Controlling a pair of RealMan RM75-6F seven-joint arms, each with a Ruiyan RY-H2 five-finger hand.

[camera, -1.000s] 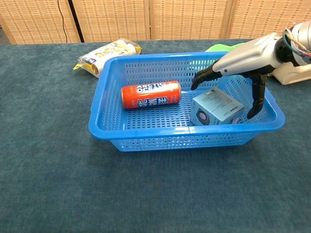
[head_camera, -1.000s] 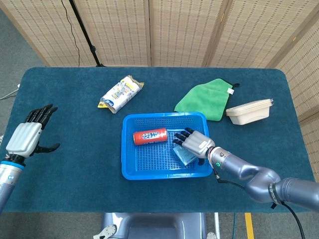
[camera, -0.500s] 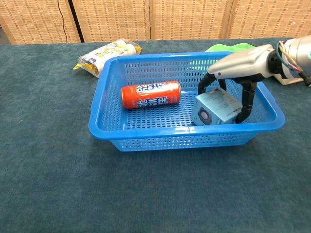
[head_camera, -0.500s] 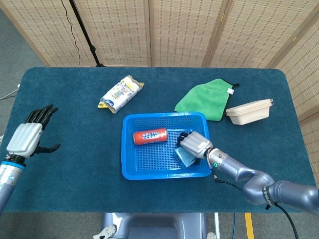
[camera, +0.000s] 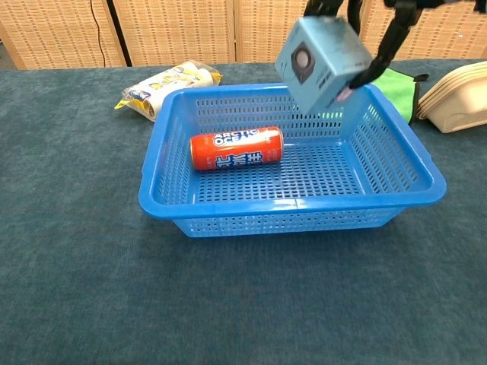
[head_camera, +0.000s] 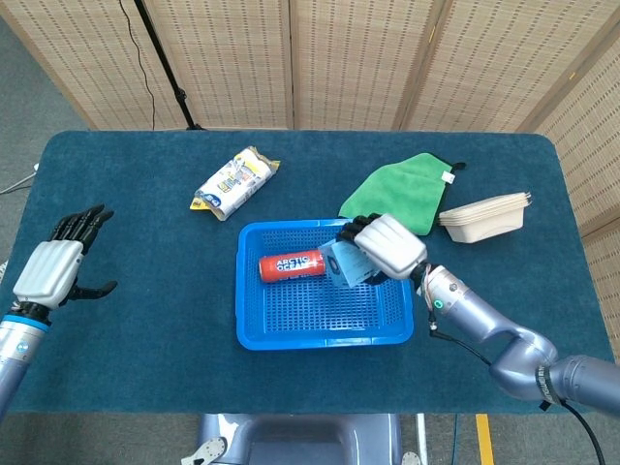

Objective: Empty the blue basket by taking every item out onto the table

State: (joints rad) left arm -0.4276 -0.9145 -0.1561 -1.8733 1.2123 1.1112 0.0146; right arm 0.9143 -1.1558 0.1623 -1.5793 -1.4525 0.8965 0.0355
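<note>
The right hand [head_camera: 386,248] holds a light blue box [camera: 320,62] between thumb and fingers, lifted clear above the far right part of the blue basket [camera: 163,199]; in the chest view the box hangs tilted in the air, over the basket floor rather than over the table [head_camera: 136,252], so it counts as picked but not yet delivered. One item is left inside: an orange drink can [camera: 237,147] lying on its side toward the left of the basket floor, apart from the walls. The left hand [head_camera: 55,262] sits well away at the left edge of the table, fingers spread, holding nothing. A yellow-and-white snack packet [head_camera: 233,181], a green cloth [head_camera: 399,189] and a stack of pale trays [head_camera: 484,213] lie on the table outside the basket; whether any of them came from it cannot be told. Judged from this, the job is roughly midway: the box needs setting down outside the rim, then the can must follow
</note>
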